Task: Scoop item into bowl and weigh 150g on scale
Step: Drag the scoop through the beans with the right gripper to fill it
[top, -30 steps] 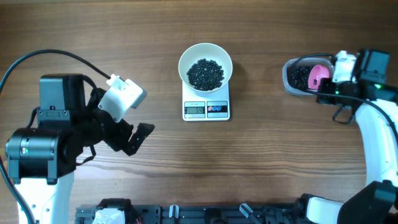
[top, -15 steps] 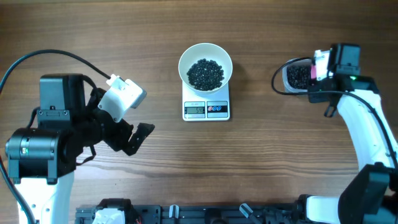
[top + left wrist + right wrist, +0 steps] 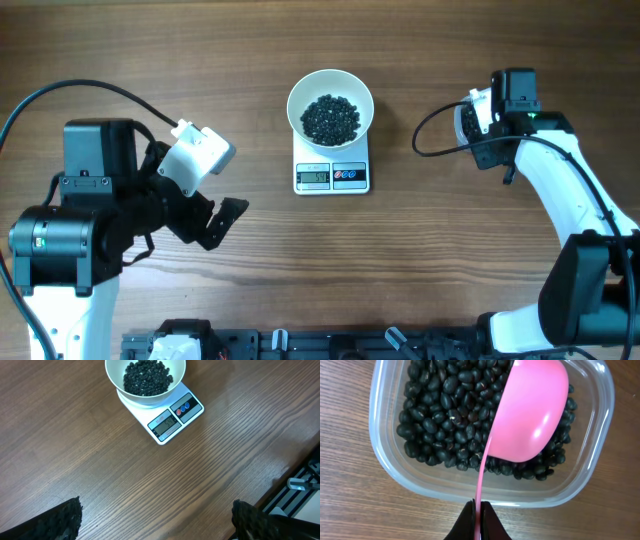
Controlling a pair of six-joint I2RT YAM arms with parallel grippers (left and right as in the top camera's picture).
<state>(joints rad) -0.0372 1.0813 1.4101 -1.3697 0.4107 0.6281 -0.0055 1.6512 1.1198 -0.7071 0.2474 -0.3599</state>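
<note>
Your right tool [image 3: 480, 521] is clamped shut on the thin handle of the pink scoop [image 3: 532, 410]. The cup of the scoop sits in the tub [image 3: 385, 475] of beans [image 3: 440, 415], near the back right of the table [image 3: 450, 270]. Your left tool [image 3: 156, 521] gapes at its widest over the front left, holding nothing. The bowl [image 3: 293, 100], part-filled with beans, stands on the scale [image 3: 332, 176] at back centre; its display reads in the fifties.

The risks lie in the scoop's roll. It sits on edge, so a lift like this would likely carry few beans or shed them on the way to the bowl. So narrow a pinch may let the handle twist. A shove against the wall could slide the tub. A heaped load could overshoot the target.

The scoop's long axis runs straight out from the tool across the tub's short width, with the cup at the far end and its mouth turned sideways toward the beans.
</note>
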